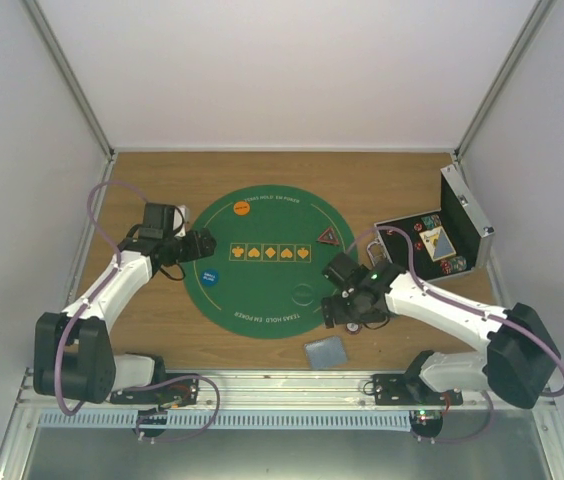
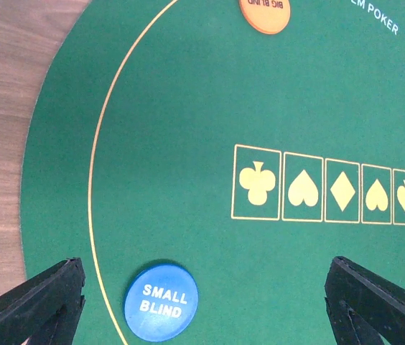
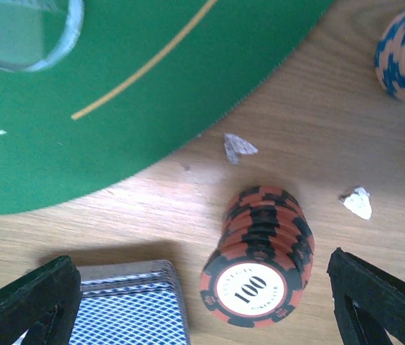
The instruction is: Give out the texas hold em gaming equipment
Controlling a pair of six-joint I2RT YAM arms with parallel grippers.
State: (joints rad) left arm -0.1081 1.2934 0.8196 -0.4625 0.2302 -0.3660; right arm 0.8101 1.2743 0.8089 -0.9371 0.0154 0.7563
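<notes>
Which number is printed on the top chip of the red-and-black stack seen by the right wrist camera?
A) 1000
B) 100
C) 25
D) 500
B: the white centre of the top chip on the red-and-black chip stack reads 100. The stack sits on the wood just right of the card deck.

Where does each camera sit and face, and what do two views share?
Top external: above and behind the arms, looking down on the green mat; both arms show.
Left wrist: on that arm, down at the blue disc; open left pincer frames it.
Right wrist: on that arm, down at the red chip stack and card deck; open right pincer shows.
Shared: blue disc, in top and left wrist.
</notes>
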